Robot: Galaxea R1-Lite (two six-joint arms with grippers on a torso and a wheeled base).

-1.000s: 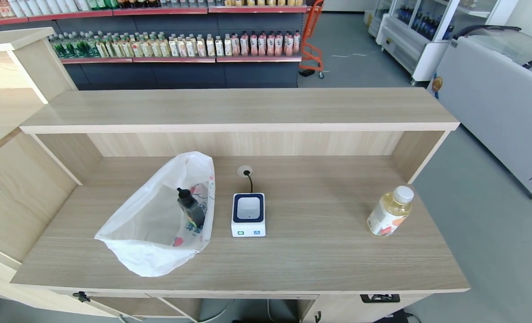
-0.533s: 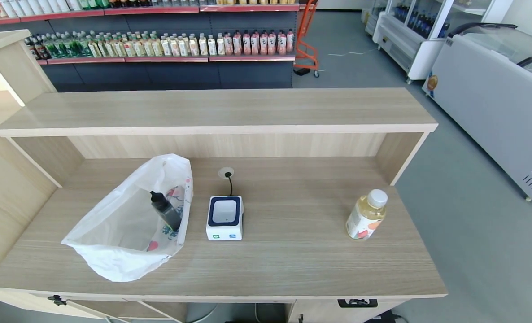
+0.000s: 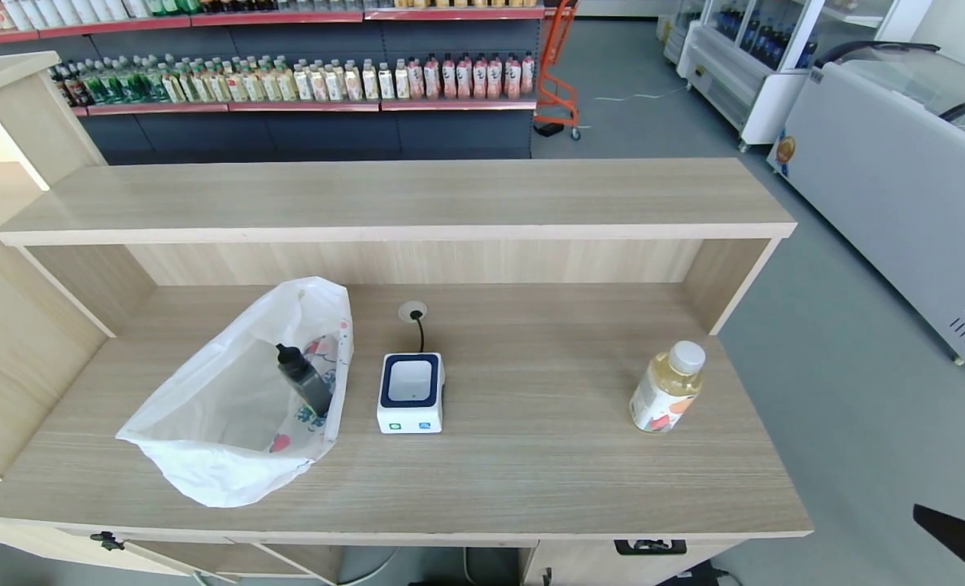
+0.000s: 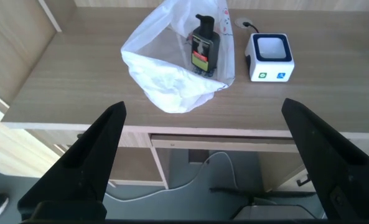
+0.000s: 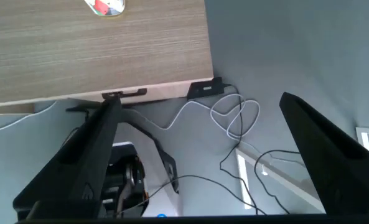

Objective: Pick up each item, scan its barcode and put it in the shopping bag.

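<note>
A clear plastic bottle of yellow drink (image 3: pixel 668 391) stood right of centre. A black pump bottle (image 3: pixel 303 381) leaned inside the white plastic shopping bag (image 3: pixel 206 423), centre-left. The left gripper (image 4: pixel 203 165) and right gripper (image 5: pixel 200 162) gaped wide, empty.

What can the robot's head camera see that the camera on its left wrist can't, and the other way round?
Head view's extras: the bottle of yellow drink standing on the counter's right side, the store shelves of drinks behind, and the chest freezer.
Left wrist view's extras: the left gripper, fingers spread wide, held out in front of the counter's near edge.
Shared: the wooden counter, the white shopping bag with a dark bottle inside, and the scanner beside the bag.
</note>
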